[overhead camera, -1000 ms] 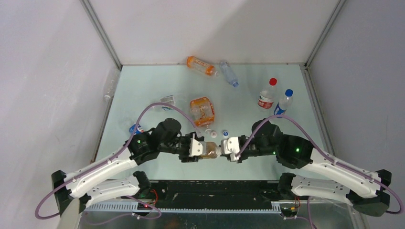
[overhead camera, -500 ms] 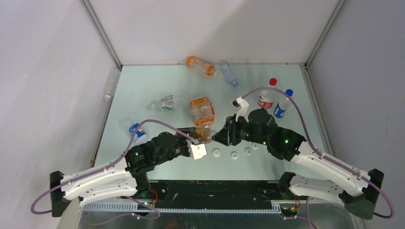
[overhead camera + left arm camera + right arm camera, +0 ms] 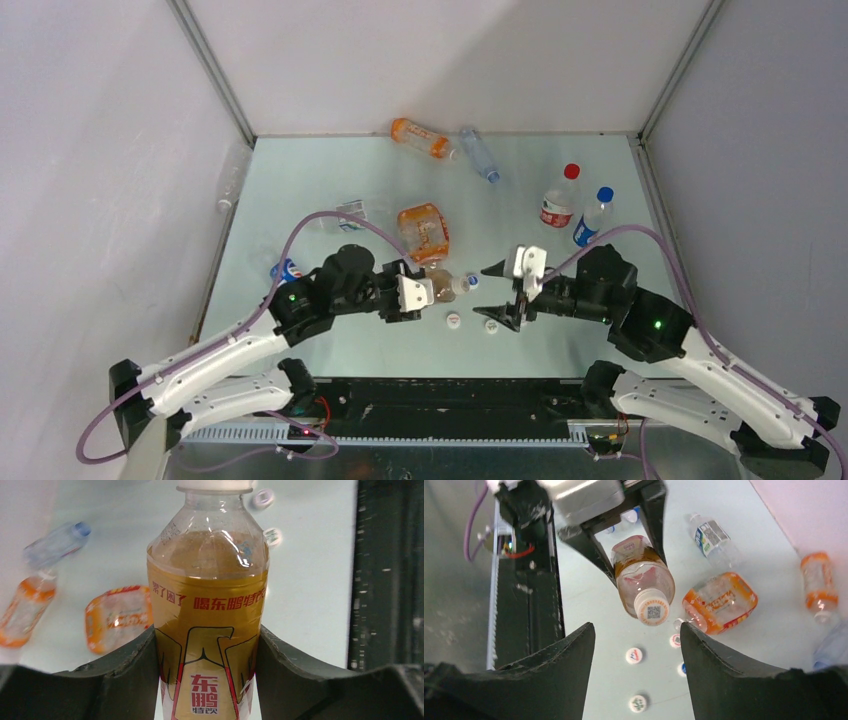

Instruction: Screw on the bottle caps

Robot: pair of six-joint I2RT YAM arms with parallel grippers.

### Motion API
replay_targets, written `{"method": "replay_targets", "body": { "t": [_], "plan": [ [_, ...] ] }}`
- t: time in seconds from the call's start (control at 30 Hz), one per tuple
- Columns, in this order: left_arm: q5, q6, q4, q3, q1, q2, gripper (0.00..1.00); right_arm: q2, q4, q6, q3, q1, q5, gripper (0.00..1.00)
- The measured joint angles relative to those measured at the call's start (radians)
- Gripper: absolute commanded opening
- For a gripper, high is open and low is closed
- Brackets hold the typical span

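My left gripper (image 3: 206,636) is shut on the amber tea bottle (image 3: 207,580), gripping its gold and red label. The bottle (image 3: 436,291) is held level above the table with its neck pointing right. A white cap (image 3: 653,611) with a printed code sits on its mouth. My right gripper (image 3: 500,296) stands open a short way right of that cap, with nothing between its fingers (image 3: 574,650). Loose bottle caps (image 3: 453,320) lie on the table below, one (image 3: 491,325) under the right gripper and others (image 3: 634,655) nearby.
A square orange bottle (image 3: 424,232) lies just behind the held one. An orange bottle (image 3: 422,137) and a clear one (image 3: 480,153) lie at the back. Red-capped (image 3: 560,200) and blue-capped (image 3: 592,217) bottles stand back right. A Pepsi bottle (image 3: 285,270) lies left.
A second ago my right gripper was shut at the bottle's cap; it has opened and drawn back to the right. My left gripper has kept hold of the bottle.
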Motion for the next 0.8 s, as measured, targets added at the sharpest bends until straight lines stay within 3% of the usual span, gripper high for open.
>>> {"method": "replay_targets", "body": {
  "t": [0.23,0.5,0.63,0.8],
  "plan": [
    [0.229,-0.016,-0.05,0.029,0.022,0.042,0.0,0.025,-0.085,-0.307,0.0,0.078,-0.049,0.61],
    [0.32,-0.014,-0.091,0.029,0.024,0.057,0.0,0.069,-0.107,-0.415,0.0,0.1,-0.075,0.48],
    [0.332,-0.014,-0.101,0.029,0.025,0.057,0.0,0.083,-0.112,-0.431,0.0,0.102,-0.093,0.37],
    [0.333,-0.013,-0.114,0.029,0.026,0.057,0.0,0.099,-0.116,-0.436,0.0,0.106,-0.109,0.11]
  ]
}}
